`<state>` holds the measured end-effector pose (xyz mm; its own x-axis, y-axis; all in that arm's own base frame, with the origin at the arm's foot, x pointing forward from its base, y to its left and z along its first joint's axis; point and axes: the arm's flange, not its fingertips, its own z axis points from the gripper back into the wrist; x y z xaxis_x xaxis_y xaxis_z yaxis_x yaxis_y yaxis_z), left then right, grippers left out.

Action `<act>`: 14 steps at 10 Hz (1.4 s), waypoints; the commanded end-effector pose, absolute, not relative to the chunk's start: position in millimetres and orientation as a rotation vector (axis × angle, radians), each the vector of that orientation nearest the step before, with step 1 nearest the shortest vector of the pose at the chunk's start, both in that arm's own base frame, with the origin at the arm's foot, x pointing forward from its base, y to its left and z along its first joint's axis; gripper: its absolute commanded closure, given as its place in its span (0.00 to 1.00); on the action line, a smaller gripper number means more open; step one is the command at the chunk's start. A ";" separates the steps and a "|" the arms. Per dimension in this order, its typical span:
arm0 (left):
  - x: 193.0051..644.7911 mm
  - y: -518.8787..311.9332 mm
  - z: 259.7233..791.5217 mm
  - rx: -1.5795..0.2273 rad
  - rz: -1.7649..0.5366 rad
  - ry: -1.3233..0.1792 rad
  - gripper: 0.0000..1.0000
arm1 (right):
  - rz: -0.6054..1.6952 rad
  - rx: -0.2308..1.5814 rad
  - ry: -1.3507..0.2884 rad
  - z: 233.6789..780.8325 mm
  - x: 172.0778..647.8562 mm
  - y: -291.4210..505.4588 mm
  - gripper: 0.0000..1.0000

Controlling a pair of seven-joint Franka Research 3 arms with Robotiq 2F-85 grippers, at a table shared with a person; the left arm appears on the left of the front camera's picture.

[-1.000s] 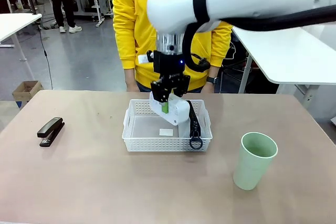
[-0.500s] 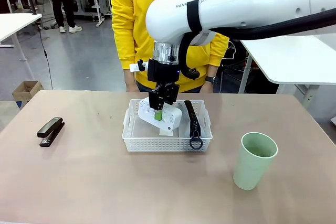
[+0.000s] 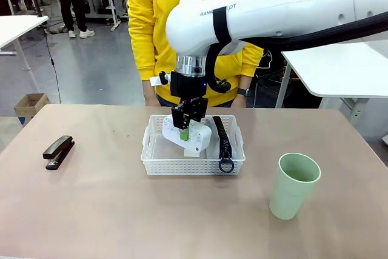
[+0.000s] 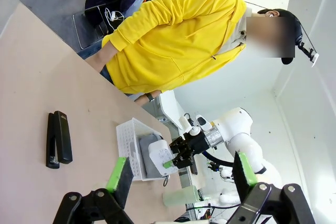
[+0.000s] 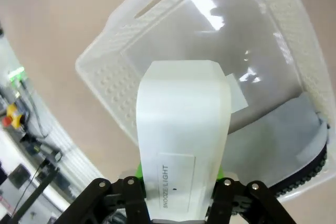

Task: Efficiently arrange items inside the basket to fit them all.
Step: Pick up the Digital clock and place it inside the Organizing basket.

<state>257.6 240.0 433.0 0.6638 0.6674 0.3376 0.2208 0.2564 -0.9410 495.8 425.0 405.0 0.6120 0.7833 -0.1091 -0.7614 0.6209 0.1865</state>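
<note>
My right gripper (image 3: 183, 131) is shut on the small white box (image 3: 189, 136), holding it tilted about level with the rim of the white basket (image 3: 154, 163). In the right wrist view the white box (image 5: 181, 145) sits between my fingers over the basket (image 5: 105, 72). The grey pouch (image 3: 223, 141) stands on edge along the basket's right side, its ring pull hanging over the front wall. The black stapler (image 3: 58, 151) lies on the table at the left. The pale green cup (image 3: 293, 185) stands upright at the right. My left gripper (image 4: 178, 174) is open, high above the table.
A person in a yellow hoodie (image 3: 157, 22) stands at the far edge of the table, right behind the basket. A cardboard box (image 3: 30, 104) sits on the floor beyond the table's left corner. White tables stand at both sides.
My right gripper has carried the white box leftward and lower over the basket, away from the pouch. The stapler and cup have not moved.
</note>
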 end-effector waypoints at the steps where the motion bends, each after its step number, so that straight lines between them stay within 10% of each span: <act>1: 257.6 238.3 433.8 -1.324 0.343 -0.872 0.00 | 0.802 -0.003 0.102 390.3 489.8 439.2 0.49; 14: 257.6 238.3 433.8 -1.324 0.343 -0.872 0.00 | 0.799 -0.022 0.067 336.8 512.1 451.6 0.49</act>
<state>257.7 240.0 433.0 0.6640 0.6673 0.3374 0.2208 0.2561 -0.9411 510.4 452.0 333.6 0.6937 0.7144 -0.0917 -0.7164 0.6975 0.0157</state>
